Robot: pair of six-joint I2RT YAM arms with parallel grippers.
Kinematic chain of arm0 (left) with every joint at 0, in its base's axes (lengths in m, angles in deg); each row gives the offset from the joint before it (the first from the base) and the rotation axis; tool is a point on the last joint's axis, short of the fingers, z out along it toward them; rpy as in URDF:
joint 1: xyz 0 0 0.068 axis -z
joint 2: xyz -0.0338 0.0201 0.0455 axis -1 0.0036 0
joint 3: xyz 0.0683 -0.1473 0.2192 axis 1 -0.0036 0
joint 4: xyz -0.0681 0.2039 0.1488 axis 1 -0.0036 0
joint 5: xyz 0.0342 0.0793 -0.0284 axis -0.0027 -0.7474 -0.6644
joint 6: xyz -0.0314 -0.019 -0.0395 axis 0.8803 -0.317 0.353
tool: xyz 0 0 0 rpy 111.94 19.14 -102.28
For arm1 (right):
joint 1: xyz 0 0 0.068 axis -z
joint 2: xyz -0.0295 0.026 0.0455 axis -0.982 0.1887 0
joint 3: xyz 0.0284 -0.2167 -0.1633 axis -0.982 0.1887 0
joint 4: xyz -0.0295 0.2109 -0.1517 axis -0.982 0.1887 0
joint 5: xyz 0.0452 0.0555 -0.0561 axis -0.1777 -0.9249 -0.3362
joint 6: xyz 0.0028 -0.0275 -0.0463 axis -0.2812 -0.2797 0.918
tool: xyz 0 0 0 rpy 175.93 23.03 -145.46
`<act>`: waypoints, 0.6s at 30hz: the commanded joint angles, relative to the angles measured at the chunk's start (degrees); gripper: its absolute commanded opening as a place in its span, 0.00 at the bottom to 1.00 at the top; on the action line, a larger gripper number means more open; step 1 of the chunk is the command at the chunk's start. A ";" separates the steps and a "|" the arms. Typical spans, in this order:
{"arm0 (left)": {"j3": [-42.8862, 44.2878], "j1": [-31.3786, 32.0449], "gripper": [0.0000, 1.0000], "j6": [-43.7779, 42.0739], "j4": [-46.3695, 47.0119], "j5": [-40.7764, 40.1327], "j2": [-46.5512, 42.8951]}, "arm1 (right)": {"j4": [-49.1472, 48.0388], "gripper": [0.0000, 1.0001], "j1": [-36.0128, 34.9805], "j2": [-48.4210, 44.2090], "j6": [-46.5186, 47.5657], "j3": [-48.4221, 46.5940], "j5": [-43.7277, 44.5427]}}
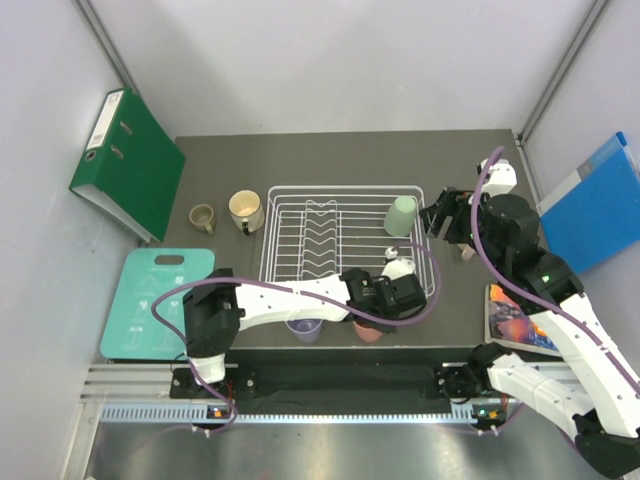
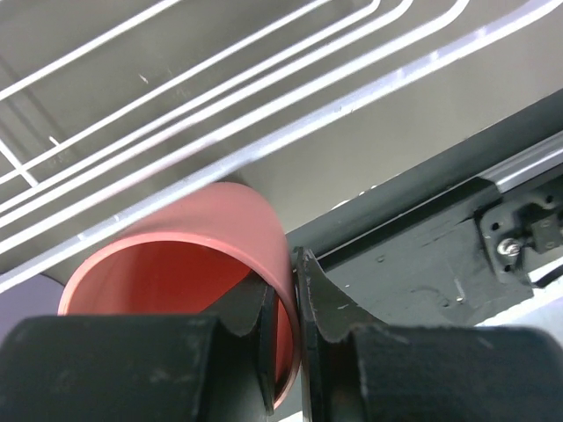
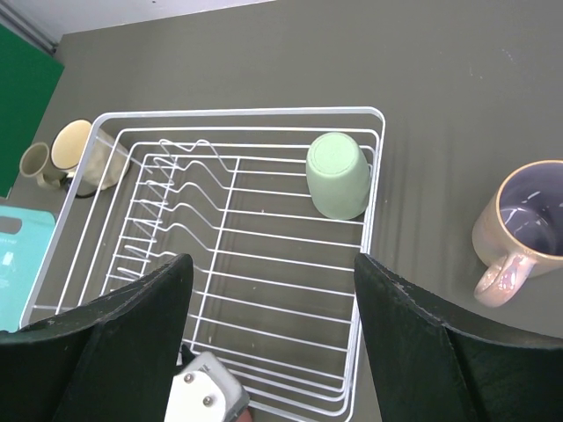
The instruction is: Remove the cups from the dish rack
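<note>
a smooth, matt pink cup (image 2: pixel 202 255) is seen between the matt black fingers (image 2: pixel 334 316) of the left gripper (image 2: pixel 286 303). ahead of the right gripper (image 3: pixel 273 264), the dish rack (image 3: pixel 246 112) is formed of glossy white-coated wire, with a matt mint-green cup (image 3: pixel 339 174) inside.

From above, your left arm (image 1: pixel 290 296) covers most of the pink cup (image 1: pixel 369 333) and part of the lavender tumbler (image 1: pixel 304 329). Your right wrist camera cuts off a little bit of the purplish mug (image 3: pixel 526 220) at the picture's right edge.
</note>
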 commanded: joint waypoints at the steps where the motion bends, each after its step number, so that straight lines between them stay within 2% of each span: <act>1: 2.57 1.36 0.00 -0.39 -2.12 -2.00 0.91 | -2.30 0.73 -0.89 -0.51 0.82 -1.08 0.71; 2: 2.75 1.88 0.00 -0.39 -2.39 -2.26 1.09 | -2.21 0.73 -0.89 -0.60 0.82 -1.00 0.80; 9: 4.07 3.03 0.23 0.40 -3.53 -3.31 0.91 | -2.30 0.73 -1.07 -0.95 0.82 -1.08 0.62; 10: 4.68 3.46 0.33 0.49 -4.14 -4.10 0.83 | -2.21 0.73 -1.15 -1.04 0.82 -1.08 0.54; 12: 5.91 3.90 0.41 0.57 -4.93 -5.16 0.83 | -2.21 0.74 -1.24 -1.04 0.82 -1.17 0.54; 13: 6.35 4.25 0.50 0.66 -5.81 -5.95 0.65 | -2.21 0.74 -1.33 -1.12 0.73 -1.26 0.62; 14: 6.53 4.34 0.54 0.58 -5.90 -6.30 0.56 | -2.21 0.74 -1.42 -1.12 0.73 -1.17 0.62; 18: 7.85 4.61 0.60 1.01 -6.96 -7.44 0.30 | -2.30 0.74 -1.59 -1.30 0.73 -1.08 0.45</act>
